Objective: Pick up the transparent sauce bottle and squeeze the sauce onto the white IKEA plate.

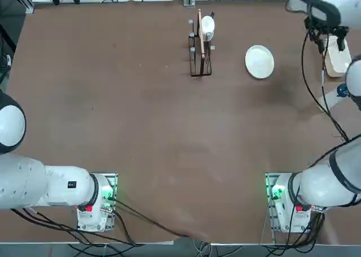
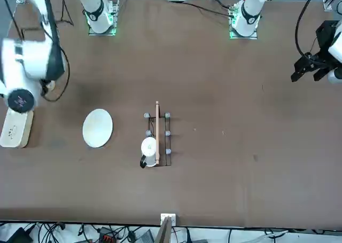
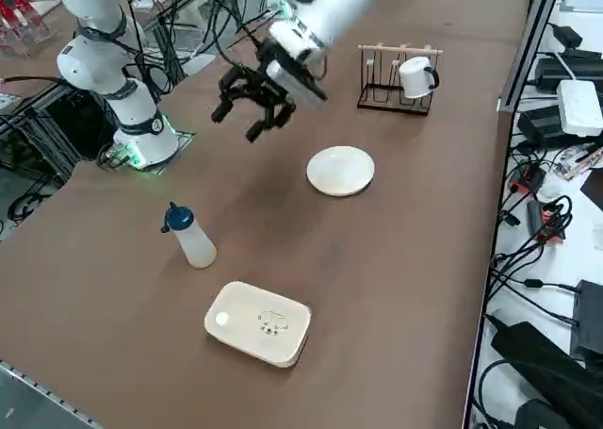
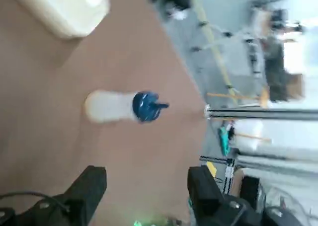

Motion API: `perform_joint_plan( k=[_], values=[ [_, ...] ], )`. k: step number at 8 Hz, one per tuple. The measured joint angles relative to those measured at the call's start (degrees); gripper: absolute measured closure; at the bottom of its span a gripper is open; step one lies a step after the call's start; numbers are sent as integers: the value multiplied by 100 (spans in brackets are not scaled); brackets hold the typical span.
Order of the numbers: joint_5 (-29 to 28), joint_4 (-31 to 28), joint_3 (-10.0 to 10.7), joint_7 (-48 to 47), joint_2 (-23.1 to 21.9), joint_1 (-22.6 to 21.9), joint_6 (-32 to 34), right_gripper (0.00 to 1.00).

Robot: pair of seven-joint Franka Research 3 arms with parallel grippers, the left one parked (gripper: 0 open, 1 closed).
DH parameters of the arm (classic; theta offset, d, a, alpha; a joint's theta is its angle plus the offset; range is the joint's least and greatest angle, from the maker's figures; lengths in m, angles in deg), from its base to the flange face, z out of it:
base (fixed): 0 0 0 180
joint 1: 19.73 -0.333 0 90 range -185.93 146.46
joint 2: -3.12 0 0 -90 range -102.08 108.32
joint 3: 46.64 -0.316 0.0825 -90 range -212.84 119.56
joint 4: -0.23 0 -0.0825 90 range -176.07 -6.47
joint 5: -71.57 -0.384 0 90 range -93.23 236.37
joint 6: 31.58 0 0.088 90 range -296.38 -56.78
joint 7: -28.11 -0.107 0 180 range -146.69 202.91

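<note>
Right side view: the right claw (image 3: pixel 252 108) hangs in the air above the brown surface (image 3: pixel 396 250), fingers spread apart, holding nothing.
Bottle: the transparent sauce bottle (image 3: pixel 191 237) stands upright, apart from the claw, near the white container (image 3: pixel 259 322).
Plate: the white IKEA plate (image 3: pixel 340 171) lies beside the black rack (image 3: pixel 396 78).

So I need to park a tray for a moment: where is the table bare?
Widest bare stretch: between the arm bases and the wire rack. Crowded along the robot's right edge: white plate, sauce bottle, white container, with the open right gripper hovering there.
</note>
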Motion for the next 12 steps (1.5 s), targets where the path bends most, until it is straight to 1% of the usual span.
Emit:
perform_joint_plan(
  k=[1,2,4,8,10,12],
  values=[
    [286,4,-4,-798,266,-15,-1,0],
    [457,2,4,-1703,480,-3,5,0],
    [620,-53,82,-3651,868,53,33,0],
    [969,-690,91,-6809,1258,90,-287,1],
    [1244,-776,104,-8147,1697,143,-382,1],
    [1576,-810,129,-8953,2128,360,-684,1]
  ],
)
